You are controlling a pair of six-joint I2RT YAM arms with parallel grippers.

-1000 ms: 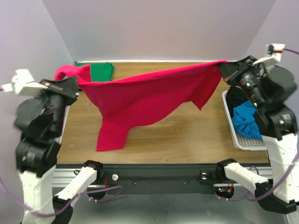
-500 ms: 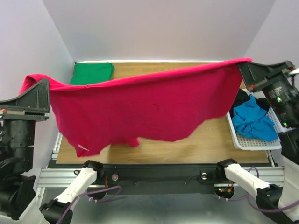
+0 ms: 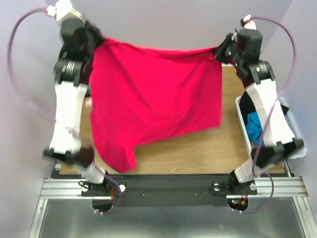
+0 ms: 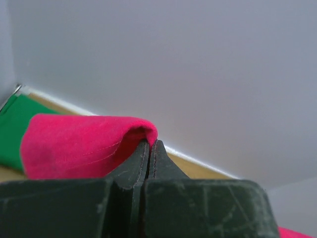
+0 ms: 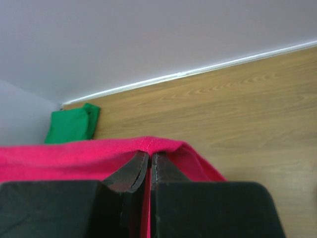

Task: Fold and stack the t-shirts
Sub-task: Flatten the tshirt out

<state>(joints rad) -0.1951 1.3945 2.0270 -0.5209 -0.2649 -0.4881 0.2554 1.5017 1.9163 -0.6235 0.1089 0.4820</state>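
Left gripper (image 4: 151, 145) pinching red t-shirt (image 3: 153, 94), basket (image 3: 241, 116) right

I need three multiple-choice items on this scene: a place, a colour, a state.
1. Where on the table lies the green t-shirt? A) near edge B) far left corner C) middle
2. The t-shirt held aloft is: A) blue B) red C) black
3. The left tool and right tool are: A) both open B) one open C) both shut on the red t-shirt
Key: 1B, the right wrist view shows it at the back corner; 2B, the hanging cloth is red; 3C, each wrist view shows cloth pinched.
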